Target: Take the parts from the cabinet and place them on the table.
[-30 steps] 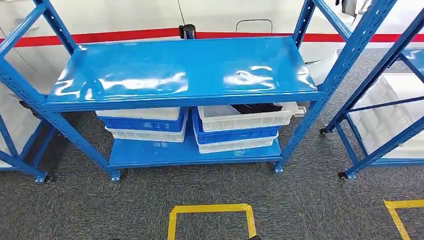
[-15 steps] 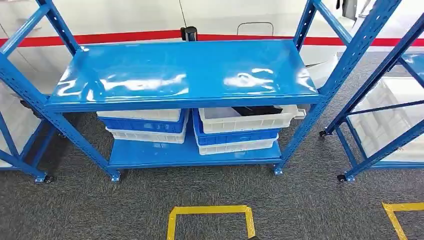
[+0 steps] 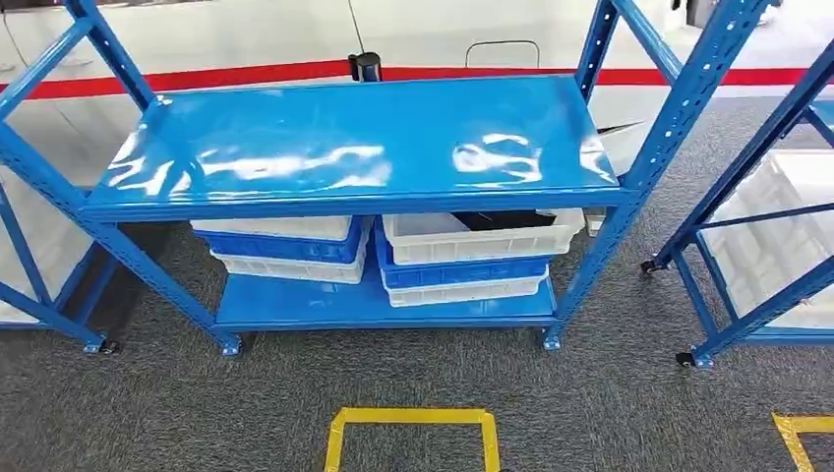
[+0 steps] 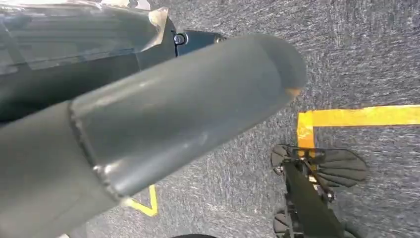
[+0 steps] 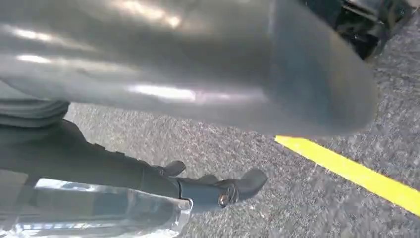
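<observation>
A glossy blue steel rack (image 3: 354, 147) holds ribbed white and blue plastic crates (image 3: 472, 256); both hands (image 4: 148, 124) (image 5: 198, 64) hang over grey carpet (image 3: 590, 413), finger positions unclear.

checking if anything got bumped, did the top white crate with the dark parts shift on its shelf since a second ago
No. The white crate sits in the same spot on the blue crate beneath it and against the rack post; the whole picture shifted slightly, so the camera moved, not the crate.

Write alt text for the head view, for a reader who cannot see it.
A blue metal rack stands on grey carpet, its glossy top shelf bare; the lower shelf holds two stacks of white and blue bins, and the right stack's top bin contains dark parts. A yellow tape square marks the floor in front.
</observation>
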Available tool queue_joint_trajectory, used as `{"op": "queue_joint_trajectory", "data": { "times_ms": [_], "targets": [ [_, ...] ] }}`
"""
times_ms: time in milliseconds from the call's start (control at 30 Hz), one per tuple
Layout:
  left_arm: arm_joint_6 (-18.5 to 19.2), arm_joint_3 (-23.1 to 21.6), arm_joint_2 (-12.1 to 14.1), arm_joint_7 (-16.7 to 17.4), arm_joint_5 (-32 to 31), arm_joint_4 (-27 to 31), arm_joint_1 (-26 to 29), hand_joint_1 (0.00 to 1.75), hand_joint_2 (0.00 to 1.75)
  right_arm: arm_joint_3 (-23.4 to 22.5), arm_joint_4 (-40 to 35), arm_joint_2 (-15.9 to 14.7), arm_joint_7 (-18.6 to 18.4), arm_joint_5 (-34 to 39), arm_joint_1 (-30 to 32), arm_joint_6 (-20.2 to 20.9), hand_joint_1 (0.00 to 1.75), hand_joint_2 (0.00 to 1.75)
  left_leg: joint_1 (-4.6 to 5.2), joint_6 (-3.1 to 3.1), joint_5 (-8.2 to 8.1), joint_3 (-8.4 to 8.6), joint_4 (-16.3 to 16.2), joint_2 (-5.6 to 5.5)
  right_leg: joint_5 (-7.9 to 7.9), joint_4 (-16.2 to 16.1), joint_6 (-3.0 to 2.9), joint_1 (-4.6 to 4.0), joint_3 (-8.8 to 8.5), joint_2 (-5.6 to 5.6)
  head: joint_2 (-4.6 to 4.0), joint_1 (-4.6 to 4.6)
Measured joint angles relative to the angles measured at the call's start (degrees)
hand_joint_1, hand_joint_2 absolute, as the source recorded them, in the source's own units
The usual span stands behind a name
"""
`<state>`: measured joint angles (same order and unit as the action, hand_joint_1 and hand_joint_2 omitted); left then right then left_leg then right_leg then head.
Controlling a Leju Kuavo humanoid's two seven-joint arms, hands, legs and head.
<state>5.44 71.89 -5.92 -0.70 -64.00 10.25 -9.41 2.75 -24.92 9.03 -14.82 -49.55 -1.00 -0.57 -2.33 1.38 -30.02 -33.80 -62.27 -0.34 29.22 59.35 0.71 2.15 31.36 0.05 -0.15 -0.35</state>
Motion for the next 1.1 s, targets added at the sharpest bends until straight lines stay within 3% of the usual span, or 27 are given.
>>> {"op": "queue_joint_trajectory", "data": {
  "times_ms": [67, 100, 133, 167, 200, 267, 300, 333, 367, 400, 433, 467, 500, 533, 600, 633, 667, 700, 767, 800, 833, 867, 933, 967, 1000, 1033, 1100],
  "targets": [
    [0.0, 0.0, 0.0, 0.0, 0.0, 0.0, 0.1, 0.0, 0.0, 0.0, 0.0, 0.0, 0.0, 0.0, 0.0, 0.0, 0.0, 0.0, 0.09, 0.1, -3.54, -5.42, -9.3, 0.17, 0.45, 0.0, -0.64, -0.53, -0.34, -0.11, 0.0, 0.02],
    [0.0, 0.0, 0.0, 0.0, 0.0, 0.0, 0.3, 0.0, 0.0, 0.0, 0.0, 0.0, 0.0, 0.0, 0.0, 0.0, 0.0, 0.0, 0.12, -0.06, -4.18, -7.75, -12.8, 0.17, 0.71, 0.0, -0.96, -0.84, -0.58, -0.11, 0.0, 0.04],
    [0.0, 0.0, 0.0, 0.0, 0.1, 0.0, 0.5, 0.0, 0.0, 0.0, 0.1, 0.0, 0.0, 0.0, 0.1, 0.0, 0.0, 0.0, 0.26, -0.4, -3.58, -9.16, -14.1, 0.17, 1.04, 0.0, -1.21, -1.13, -0.93, -0.08, 0.0, 0.02],
    [0.0, 0.0, 0.0, 0.0, 0.1, 0.0, 0.6, 0.0, 0.0, 0.0, 0.1, 0.0, 0.0, 0.0, 0.1, 0.0, 0.0, 0.0, 0.54, -0.97, -1.73, -9.17, -12.7, 0.17, 1.39, 0.0, -1.27, -1.38, -1.39, -0.03, 0.0, 0.04],
    [0.0, 0.0, 0.0, 0.0, 0.1, 0.0, 0.6, 0.0, 0.0, 0.0, 0.1, 0.0, 0.0, 0.0, 0.1, 0.0, 0.0, 0.0, 0.99, -1.84, 1.4, -7.89, -8.8, 0.16, 1.82, 0.0, -1.37, -1.68, -2.04, 0.0, 0.0, 0.02],
    [0.0, 0.0, 0.2, 0.0, 0.1, 0.0, 0.5, 0.0, 0.0, 0.0, 0.1, 0.1, 0.0, 0.0, 0.1, 0.0, 0.0, 0.0, 2.49, -4.48, 6.91, -4.03, 1.2, 0.19, 2.67, -0.4, -1.53, -1.95, -3.13, -0.04, 0.0, 0.04],
    [0.0, 0.0, 0.5, 0.0, 0.1, 0.0, 0.5, 0.0, 0.0, 0.1, 0.1, 0.5, 0.1, 0.0, -0.1, 0.0, 0.0, 0.0, 2.7, -5.13, 5.56, -3.44, 1.3, 0.95, 3.05, -0.8, -1.2, -2.41, -3.29, -0.24, 0.0, 0.84],
    [0.0, 0.0, 0.3, 0.0, 0.1, 0.1, 0.5, 0.0, 0.0, 0.0, 0.2, 0.3, 0.1, 0.0, -0.2, 0.0, 0.0, 0.0, 2.99, -5.32, 5.33, -2.91, 2.4, 1.05, 3.14, -1.3, -1.01, -1.69, -3.67, -0.12, 0.0, 0.61],
    [0.0, 0.0, 0.3, 0.0, 0.1, 0.1, 0.5, 0.0, 0.0, 0.1, 0.2, 0.4, 0.1, 0.0, -0.3, 0.0, 0.0, 0.0, 3.3, -5.59, 5.28, -2.59, 2.8, 0.9, 3.01, -1.9, -0.58, -1.81, -4.18, -0.25, 0.0, 0.48],
    [-0.1, 0.0, 0.7, 0.0, 0.0, 0.2, 0.5, 0.0, 0.0, 0.1, 0.2, 0.5, 0.1, 0.0, -0.1, 0.0, 0.0, 0.0, 3.54, -5.83, 5.26, -1.97, 4.0, 0.73, 2.1, -1.4, 0.35, -1.78, -5.21, -0.51, 0.0, 0.49],
    [0.0, 0.0, 0.5, 0.0, 0.0, 0.1, 0.5, 0.0, 0.0, 0.1, 0.2, 0.6, 0.1, 0.1, -0.2, 0.0, 0.0, 0.0, 3.38, -6.25, 5.24, -0.5, 5.0, 0.27, 1.92, -1.7, 0.8, -1.87, -6.13, -0.6, 0.0, 0.24],
    [0.0, 0.0, 0.3, 0.0, -0.1, 0.1, 0.6, 0.0, 0.0, 0.1, 0.2, 0.4, 0.1, 0.2, -0.1, -0.1, 0.0, 0.0, 2.95, -5.82, 5.56, 0.97, 6.1, 0.33, 2.69, -0.5, 0.91, -1.85, -5.27, -0.5, 0.0, 0.35],
    [0.0, 0.0, 0.3, 0.0, -0.2, 0.1, 0.5, 0.0, 0.0, 0.1, 0.2, 0.4, 0.1, 0.3, -0.3, -0.1, 0.0, 0.0, 2.81, -5.86, 5.45, 1.61, 6.4, 0.15, 2.89, 1.9, 0.93, -1.8, -4.39, -0.33, -0.02, 0.31],
    [0.0, 0.0, 0.3, 0.0, -0.2, 0.1, 0.3, 0.0, 0.0, 0.1, 0.2, 0.3, 0.1, 0.4, -0.5, -0.1, 0.0, 0.0, 2.81, -5.82, 5.16, 1.76, 6.4, 0.1, 3.62, 5.7, 0.5, -1.8, -1.74, -0.21, -0.02, 0.4],
    [0.0, 0.0, 0.2, 0.0, -0.2, 0.1, 0.3, 0.0, 0.0, 0.1, 0.2, 0.1, 0.2, 0.5, -0.5, -0.1, 0.0, 0.0, 2.74, -5.41, 4.33, 2.31, 6.4, -0.14, 6.9, 12.9, 0.65, -1.56, 4.12, -0.17, 0.0, 0.5],
    [0.1, 0.0, 0.2, 0.1, -0.2, 0.1, 0.4, 0.0, 0.0, 0.1, 0.2, -0.1, 0.1, 0.5, -0.3, -0.1, 0.0, 0.0, 2.69, -5.15, 3.85, 2.77, 6.4, -0.23, 7.72, 14.5, 0.92, -1.43, 5.98, -0.17, 0.0, 0.44],
    [0.0, 0.0, 0.0, 0.1, -0.3, 0.1, 0.5, 0.0, 0.0, 0.0, 0.3, -0.2, 0.1, 0.6, 0.1, -0.1, 0.0, 0.0, 2.57, -4.79, 3.29, 3.55, 6.4, -0.42, 7.1, 13.4, 1.55, -1.25, 6.67, -0.18, -0.02, 0.48],
    [0.1, 0.0, -0.1, 0.2, -0.3, 0.1, 0.6, 0.0, 0.0, 0.0, 0.3, -0.2, 0.1, 0.6, 0.2, -0.1, 0.0, 0.0, 2.38, -4.46, 2.71, 4.25, 6.3, -0.54, 5.3, 10.4, 2.48, -0.95, 6.22, -0.19, 0.0, 0.46],
    [0.1, 0.0, -0.2, 0.2, -0.4, 0.1, 0.5, 0.0, 0.0, 0.0, 0.4, -0.3, 0.2, 0.7, 0.3, -0.2, 0.0, 0.0, 2.05, -3.62, 1.36, 5.66, 6.1, -0.58, -0.98, 1.0, 4.54, -0.37, 3.7, -0.2, -0.02, 0.57],
    [0.0, 0.0, 0.0, 0.2, -0.4, 0.1, 0.5, 0.0, 0.0, 0.1, 0.5, -0.3, 0.2, 0.7, 0.3, -0.2, 0.0, 0.0, 2.19, -3.14, 0.71, 5.89, 5.9, -0.52, -3.59, -0.4, 4.69, -0.43, 3.66, -0.7, 0.0, 0.77],
    [0.0, 0.0, 0.0, 0.2, -0.5, 0.1, 0.5, 0.0, 0.0, 0.1, 0.5, -0.3, 0.2, 0.8, 0.2, -0.2, 0.0, 0.0, 2.42, -2.73, 0.02, 6.03, 5.8, -0.55, -2.19, -0.7, 2.53, -1.01, 3.35, -0.91, 0.0, 0.85],
    [0.0, 0.0, -0.1, 0.2, -0.5, 0.1, 0.4, 0.0, 0.0, 0.0, 0.5, -0.4, 0.2, 0.8, 0.1, -0.2, 0.0, 0.0, 2.48, -2.4, -0.52, 6.17, 5.8, -0.45, -2.85, -0.6, 1.54, -0.96, 2.7, -0.69, 0.0, 0.35],
    [0.0, 0.0, 0.0, 0.3, -0.6, 0.1, 0.3, 0.0, 0.0, 0.0, 0.5, -0.3, 0.2, 0.8, 0.3, -0.2, 0.0, 0.0, 2.1, -2.0, -0.56, 6.89, 5.4, -0.38, -2.59, -0.6, 0.24, -0.86, 2.32, -0.47, 0.0, 0.33],
    [0.0, 0.0, 0.0, 0.3, -0.6, 0.1, 0.2, 0.0, 0.0, 0.0, 0.5, -0.3, 0.2, 0.8, 0.2, -0.3, 0.0, 0.0, 1.86, -1.83, -0.52, 5.91, 4.0, -0.17, -2.46, -0.8, -0.18, -0.58, 1.66, -0.3, 0.0, 0.26],
    [0.0, 0.0, -0.1, 0.3, -0.6, 0.1, 0.2, 0.0, 0.0, 0.0, 0.5, -0.3, 0.2, 0.8, 0.2, -0.3, 0.0, 0.0, 1.81, -1.53, -0.31, 4.43, 1.0, -0.04, -2.13, -0.9, -0.69, -0.58, 1.11, -0.38, 0.0, 0.26],
    [0.0, 0.0, -0.1, 0.3, -0.6, 0.1, 0.1, 0.0, 0.0, 0.0, 0.5, -0.3, 0.2, 0.8, 0.1, -0.4, 0.0, 0.0, 1.7, -1.15, -0.76, 1.76, -3.3, 0.05, -1.73, -0.9, -1.24, -0.61, 0.77, -0.35, 0.0, 0.07],
    [0.0, 0.0, 0.0, 0.3, -0.6, 0.1, 0.2, 0.0, 0.0, 0.0, 0.5, -0.3, 0.2, 0.9, 0.1, -0.4, 0.0, 0.0, 1.56, -0.55, -4.31, -4.08, -10.9, 0.12, -0.72, -0.9, -1.41, -0.72, -0.03, -0.23, 0.0, 0.13]
  ]
}}
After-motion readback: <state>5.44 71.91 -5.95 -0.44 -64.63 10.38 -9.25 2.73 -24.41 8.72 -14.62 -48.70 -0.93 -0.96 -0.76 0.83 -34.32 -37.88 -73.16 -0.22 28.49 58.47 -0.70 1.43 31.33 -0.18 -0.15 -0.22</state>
